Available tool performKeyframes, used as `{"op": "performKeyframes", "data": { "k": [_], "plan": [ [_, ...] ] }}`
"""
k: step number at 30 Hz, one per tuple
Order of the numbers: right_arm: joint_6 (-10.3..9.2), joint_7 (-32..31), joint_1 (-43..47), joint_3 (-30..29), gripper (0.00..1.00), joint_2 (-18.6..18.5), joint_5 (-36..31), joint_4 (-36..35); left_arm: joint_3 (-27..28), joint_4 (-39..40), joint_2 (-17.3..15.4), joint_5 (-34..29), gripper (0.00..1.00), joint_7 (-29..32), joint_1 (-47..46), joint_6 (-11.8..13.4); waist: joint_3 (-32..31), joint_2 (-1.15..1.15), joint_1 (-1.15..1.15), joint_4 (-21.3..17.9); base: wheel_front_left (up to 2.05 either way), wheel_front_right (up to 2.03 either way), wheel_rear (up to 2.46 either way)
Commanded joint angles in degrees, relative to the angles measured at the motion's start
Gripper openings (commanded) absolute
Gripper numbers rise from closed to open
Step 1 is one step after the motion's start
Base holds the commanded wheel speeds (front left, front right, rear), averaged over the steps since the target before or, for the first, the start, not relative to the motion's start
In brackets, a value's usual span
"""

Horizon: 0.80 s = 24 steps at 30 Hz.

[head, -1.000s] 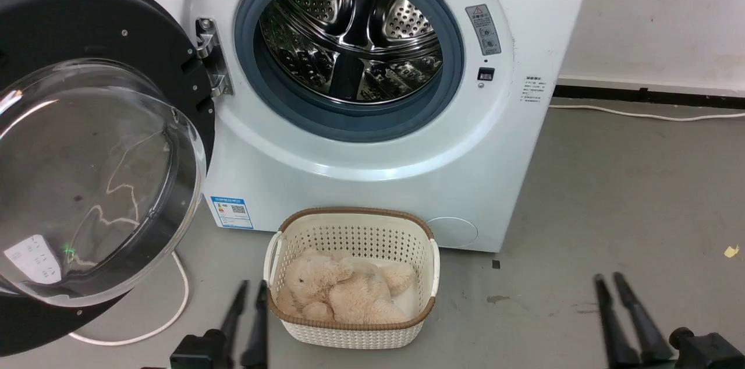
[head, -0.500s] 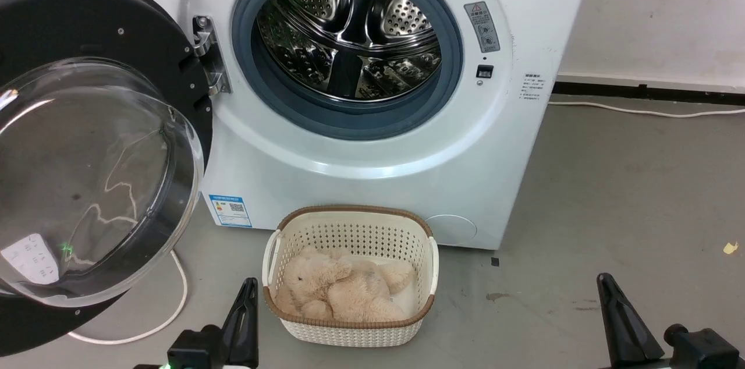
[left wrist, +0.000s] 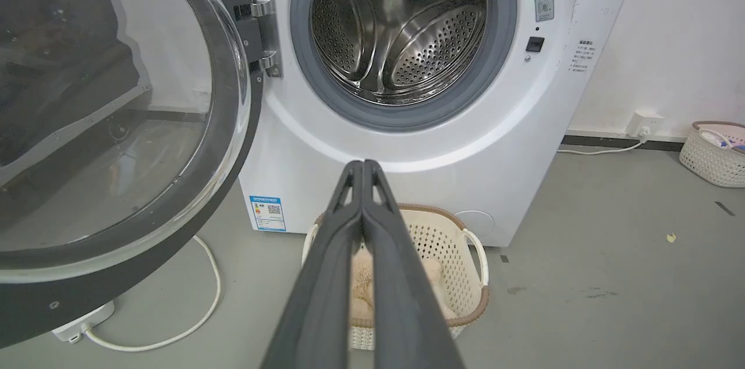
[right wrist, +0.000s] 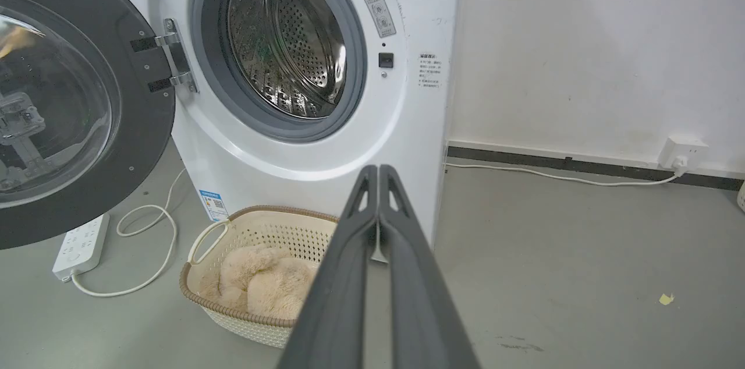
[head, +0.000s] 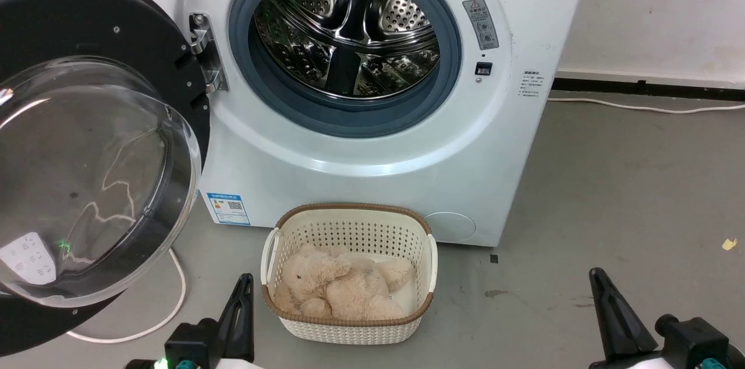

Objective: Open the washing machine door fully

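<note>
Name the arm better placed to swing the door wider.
Left. The washing machine door hangs open on the robot's left, and the left gripper sits nearest its lower edge; the right gripper lies beyond the basket, farther away.

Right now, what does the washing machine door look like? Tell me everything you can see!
The door is big, round and glossy black, with a clear glass bowl bulging out of its inner side. Small screws dot the black ring. It stands swung wide open, left of the washing machine, held on by a metal hinge at its right edge. The glass shows reflections. Nothing else touches it.
</note>
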State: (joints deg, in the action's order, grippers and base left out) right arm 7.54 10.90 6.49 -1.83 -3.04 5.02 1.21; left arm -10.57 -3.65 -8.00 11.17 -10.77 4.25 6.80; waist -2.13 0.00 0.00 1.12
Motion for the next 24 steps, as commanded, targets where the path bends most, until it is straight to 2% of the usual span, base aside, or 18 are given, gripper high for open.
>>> {"op": "performKeyframes", "data": {
  "k": [1, 24],
  "plan": [
    [-0.02, -0.41, -0.82, 0.06, 0.0, 0.05, -0.3, -0.25, 0.36, 0.36, 0.36, -0.66, 0.0, 0.34, -1.07, -0.44, 0.04, 0.0, 0.0, -0.02, 0.0, 0.0, 0.0],
    [-0.03, -3.12, -2.28, 0.51, 0.0, 0.08, -1.51, -0.5, 2.99, 1.21, 1.59, -3.37, 0.0, 3.03, -1.89, -2.08, 0.58, 0.0, 0.0, -0.3, 0.0, 0.0, 0.0]
  ]
}}
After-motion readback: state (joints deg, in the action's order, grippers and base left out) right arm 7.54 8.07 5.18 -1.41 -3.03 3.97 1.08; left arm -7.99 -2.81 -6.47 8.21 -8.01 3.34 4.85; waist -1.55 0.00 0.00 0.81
